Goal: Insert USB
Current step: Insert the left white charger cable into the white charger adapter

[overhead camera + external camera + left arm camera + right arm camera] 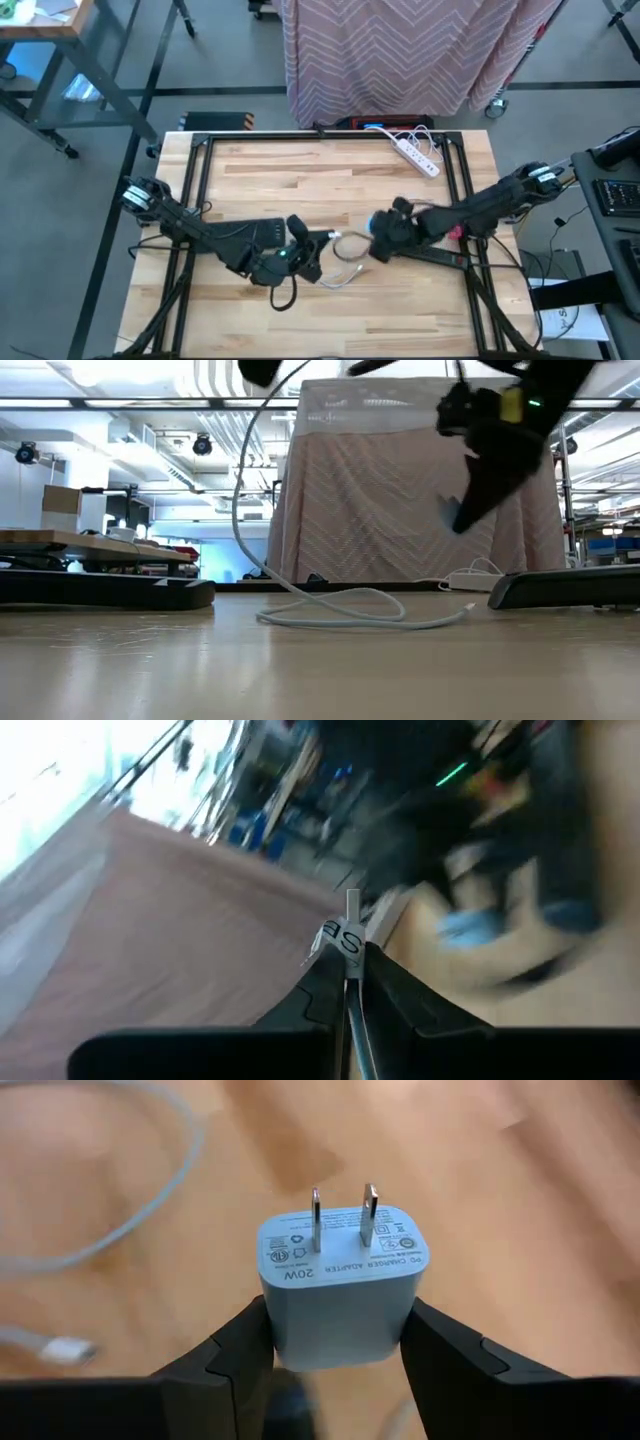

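A white cable (345,262) lies in a loose loop on the wooden table (250,180). One end of it rises in an arc (240,490) to my left gripper (308,237), which is shut on its USB plug (352,910) at mid-table. The cable's other plug (468,608) rests on the table. Just to the right, my right gripper (378,238) slants downward, shut on a white charger block (335,1280) with two metal prongs (340,1215). The two grippers face each other a short way apart above the cable loop. My left gripper (350,965) pinches the cable's plug end between its two fingers, just behind a small white label (340,938). The metal tip sticks out past the fingertips. The fingers lie level, and the cable hangs slack below them down to the table. My right gripper (338,1325) pinches the charger block by two opposite side faces (275,1325), one finger on each. Its pronged face is turned toward my right wrist camera. The fingers slant down from the table's right side, and the block is lifted clear.
A white power strip (418,157) with its cords lies at the far right of the table. A long black bar (440,255) lies near the right edge beneath my right arm. A patterned curtain (400,490) hangs behind the far edge. Bare wood lies near and far left.
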Available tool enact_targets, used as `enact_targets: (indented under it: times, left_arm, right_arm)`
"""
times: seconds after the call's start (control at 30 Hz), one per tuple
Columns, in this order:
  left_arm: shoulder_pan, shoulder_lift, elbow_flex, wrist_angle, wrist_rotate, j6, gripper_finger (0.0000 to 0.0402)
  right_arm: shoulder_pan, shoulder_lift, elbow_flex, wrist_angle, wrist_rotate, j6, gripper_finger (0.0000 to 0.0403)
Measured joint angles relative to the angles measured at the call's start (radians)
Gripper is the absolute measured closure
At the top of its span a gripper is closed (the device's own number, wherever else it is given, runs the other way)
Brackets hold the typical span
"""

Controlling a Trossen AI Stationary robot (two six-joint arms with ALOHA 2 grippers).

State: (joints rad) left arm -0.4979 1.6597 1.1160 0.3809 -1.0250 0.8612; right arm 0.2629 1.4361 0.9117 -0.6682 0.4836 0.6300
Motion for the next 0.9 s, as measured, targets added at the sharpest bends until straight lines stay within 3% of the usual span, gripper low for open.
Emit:
enact_targets:
  times: [0.07,0.23,0.5,0.63,0.9]
  left_arm:
    - [-0.008,-0.01,0.0,-0.003,0.006,-0.001,0.039]
    - [-0.017,-0.066,0.0,-0.071,-0.012,-0.002,0.0391]
    - [-0.063,-0.236,-0.02,-0.268,-0.03,-0.205,0.0391]
    - [-0.05,-0.294,-0.089,-0.261,-0.021,-0.223,0.0392]
    - [0.08,-0.384,-0.218,-0.042,0.007,-0.178,0.0392]
  right_arm:
    - [-0.058,0.0,0.048,-0.052,-0.019,-0.044,0.0232]
    - [-0.239,0.053,0.107,-0.066,-0.216,-0.143,0.0232]
    - [-0.409,0.344,0.198,-0.058,-0.346,-0.179,0.0232]
    - [-0.43,0.454,0.332,-0.178,-0.385,-0.269,0.0232]
    - [-0.532,0.669,0.642,-0.465,-0.441,-0.355,0.0232]
